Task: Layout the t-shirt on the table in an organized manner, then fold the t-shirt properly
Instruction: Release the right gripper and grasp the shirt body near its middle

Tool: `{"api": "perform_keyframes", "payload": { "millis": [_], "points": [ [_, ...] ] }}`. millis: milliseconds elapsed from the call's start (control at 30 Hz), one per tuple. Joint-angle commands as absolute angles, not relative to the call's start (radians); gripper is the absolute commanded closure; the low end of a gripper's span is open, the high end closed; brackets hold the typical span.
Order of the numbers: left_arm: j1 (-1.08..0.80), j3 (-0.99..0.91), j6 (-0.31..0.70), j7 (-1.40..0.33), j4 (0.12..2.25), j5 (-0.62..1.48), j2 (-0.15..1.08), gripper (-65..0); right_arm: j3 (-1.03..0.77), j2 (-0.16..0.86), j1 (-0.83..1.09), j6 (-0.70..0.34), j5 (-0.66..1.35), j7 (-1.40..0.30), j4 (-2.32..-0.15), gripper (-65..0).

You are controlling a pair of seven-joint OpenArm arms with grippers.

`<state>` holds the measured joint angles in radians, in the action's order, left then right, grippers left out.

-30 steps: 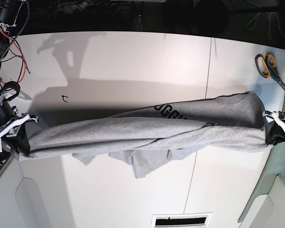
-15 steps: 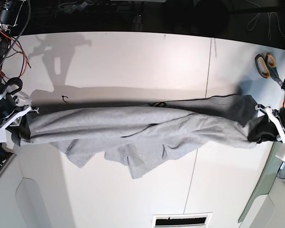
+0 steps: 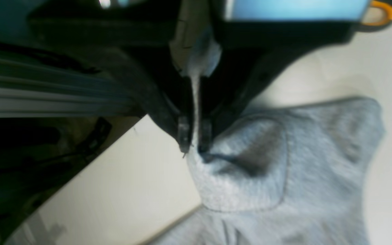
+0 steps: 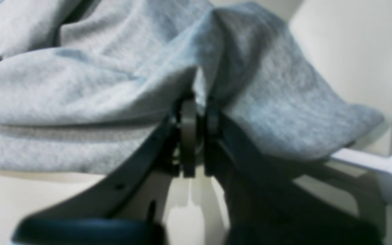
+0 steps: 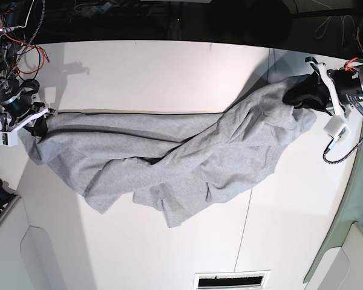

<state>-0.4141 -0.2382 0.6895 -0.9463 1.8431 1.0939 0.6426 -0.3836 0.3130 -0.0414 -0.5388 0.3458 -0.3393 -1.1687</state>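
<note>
while both pincers grip it, the t-shirt point(image 5: 169, 163) sags between outstretched arms.

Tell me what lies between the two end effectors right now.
In the base view, only the t-shirt spans the gap between the right end effector and the left end effector, crumpled on the table; nothing else shows there.

Black tools point(image 5: 293, 95) with white brackets, red wires overhead

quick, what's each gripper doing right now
left gripper: closed on the t-shirt.
right gripper: fingers nearly together with t-shirt fabric pinched between them.
</note>
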Motion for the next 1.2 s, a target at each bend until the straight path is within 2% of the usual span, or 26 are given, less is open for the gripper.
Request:
{"api": "perform_keyframes", "payload": {
  "millis": [0,67,367,533,700,900,1167],
  "points": [
    [-0.416,-0.248,0.698,-0.929,1.857,1.117,0.653,0.0,-0.391,0.330,-0.058,-0.543,0.396,-0.311,-1.191,-13.6],
    [-0.422,-0.248,0.698,-0.929,1.856,1.114,0.648,0.0,-0.391,0.326,-0.058,-0.549,0.459,-0.311,-1.221,-20.4],
    [-0.421,-0.248,0.698,-0.928,1.856,1.100,0.648,0.0,-0.376,0.177,-0.073,-0.559,0.462,-0.371,-1.485,-21.1],
    [-0.422,-0.248,0.698,-0.928,1.856,1.100,0.648,0.0,-0.233,0.105,-0.139,-0.562,0.280,-0.356,-1.480,-33.5],
    [-0.422,-0.248,0.698,-0.929,1.856,1.100,0.648,0.0,-0.006,0.099,-0.207,-0.535,0.059,-0.317,-1.453,-34.0],
    [-0.422,-0.248,0.698,-0.936,1.856,1.099,0.648,0.0,0.219,0.099,-0.336,-0.496,-0.139,-0.256,-1.228,-34.0],
    [-0.422,-0.248,0.698,-0.936,1.856,1.099,0.648,0.0,0.278,0.104,-0.372,-0.506,-0.191,-0.250,-1.168,-33.8]
  ]
}}
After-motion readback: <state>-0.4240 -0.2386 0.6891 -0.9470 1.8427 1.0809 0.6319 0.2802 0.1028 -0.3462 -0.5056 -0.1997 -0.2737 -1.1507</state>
